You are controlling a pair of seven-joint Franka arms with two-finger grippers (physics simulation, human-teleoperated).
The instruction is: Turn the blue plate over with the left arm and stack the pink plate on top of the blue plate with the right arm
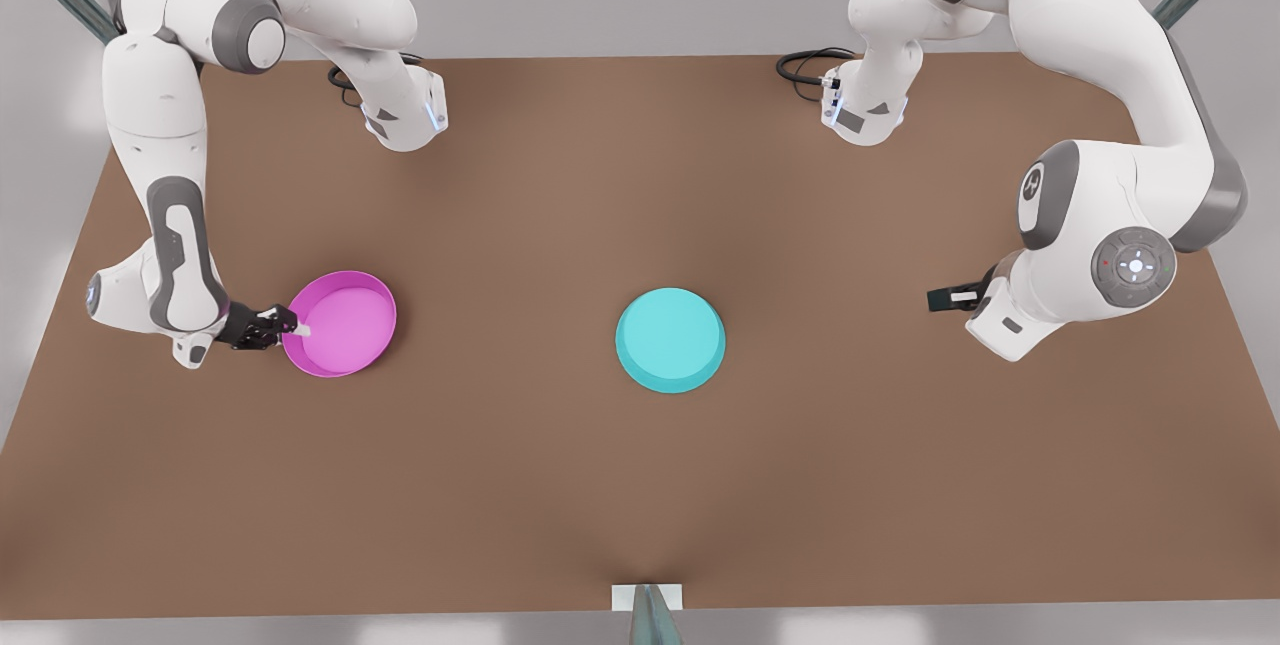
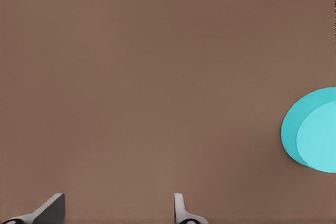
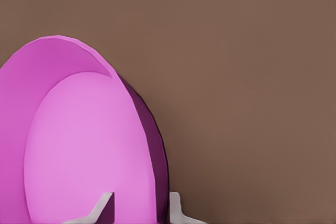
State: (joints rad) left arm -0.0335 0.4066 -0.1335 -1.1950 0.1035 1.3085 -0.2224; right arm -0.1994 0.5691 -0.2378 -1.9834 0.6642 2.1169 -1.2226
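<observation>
A: Pink plate (image 1: 342, 324) sits on the table (image 1: 560, 485) at the front view's left, well apart from the blue plate (image 1: 670, 340) in the middle. My right gripper (image 1: 290, 325) straddles its rim, one finger inside, one outside.

B: And your left gripper (image 1: 945, 298)?

A: It waits off at the front view's right, fingers spread, holding nothing.

B: How will you do it well?

A: I think I should lift straight up, keep the plate flat, and go slow so it can't slip.

B: Anything in the plates?

A: Pink one holds nothing. Blue one looks bottom-up.
</observation>
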